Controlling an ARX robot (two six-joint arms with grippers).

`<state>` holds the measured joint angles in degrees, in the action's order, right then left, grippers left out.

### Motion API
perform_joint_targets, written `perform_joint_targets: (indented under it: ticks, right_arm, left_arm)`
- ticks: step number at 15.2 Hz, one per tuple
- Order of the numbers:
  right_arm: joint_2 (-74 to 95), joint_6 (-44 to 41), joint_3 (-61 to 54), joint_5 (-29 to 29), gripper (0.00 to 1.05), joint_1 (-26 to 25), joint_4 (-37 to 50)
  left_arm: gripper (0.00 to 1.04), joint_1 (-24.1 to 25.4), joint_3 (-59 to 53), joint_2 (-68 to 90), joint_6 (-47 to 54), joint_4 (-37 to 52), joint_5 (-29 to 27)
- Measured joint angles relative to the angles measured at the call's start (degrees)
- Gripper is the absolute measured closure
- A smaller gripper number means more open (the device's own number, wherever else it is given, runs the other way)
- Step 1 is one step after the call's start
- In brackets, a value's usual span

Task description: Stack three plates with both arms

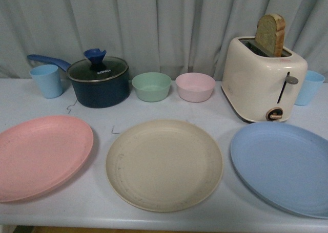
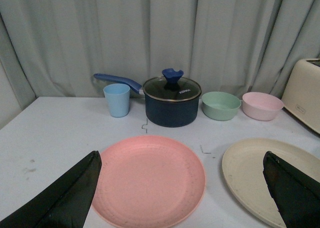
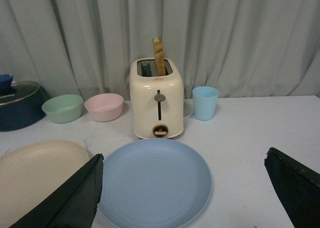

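blue plate point(image 3: 155, 184) close before toaster point(image 3: 156, 100), wide-spread pincer point(image 3: 183, 159)

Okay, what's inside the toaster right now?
A slice of bread stands out of one slot of the toaster; its lower part is hidden inside. Nothing sticks out of the other slot.

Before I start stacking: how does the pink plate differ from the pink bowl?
The pink plate is wide and shallow; the pink bowl is much narrower and deeper. The plate lies at the front left of the table; the bowl stands at the back, between the green bowl and the toaster. The plate is salmon pink, the bowl paler. Both are round, empty and upright.
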<state>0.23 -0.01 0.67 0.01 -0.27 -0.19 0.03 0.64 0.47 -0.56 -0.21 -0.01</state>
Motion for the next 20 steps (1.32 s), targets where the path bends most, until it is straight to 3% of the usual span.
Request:
perform_joint_targets:
  ticks: [16,17,18,19,20]
  right_arm:
    - [0.0,0.0,0.0,0.0,0.06,0.0,0.0]
    - [0.0,0.0,0.0,0.0,0.06,0.0,0.0]
    - [0.0,0.0,0.0,0.1,0.06,0.0,0.0]
    - [0.0,0.0,0.0,0.0,0.06,0.0,0.1]
    - [0.0,0.0,0.0,0.0,0.06,0.0,0.0]
  left_arm:
    - [0.07,0.0,0.0,0.0,0.0,0.0,0.0]
    - [0.07,-1.3,1.2,1.0,-0.2,-4.5,-3.9]
    - [0.07,-4.9,5.2,9.6,-0.3,-10.5,-12.9]
    - [0.07,-3.0,8.6,20.8,0.2,-6.2,-15.6]
    - [0.07,0.0,10.8,29.7,0.8,0.9,-14.4]
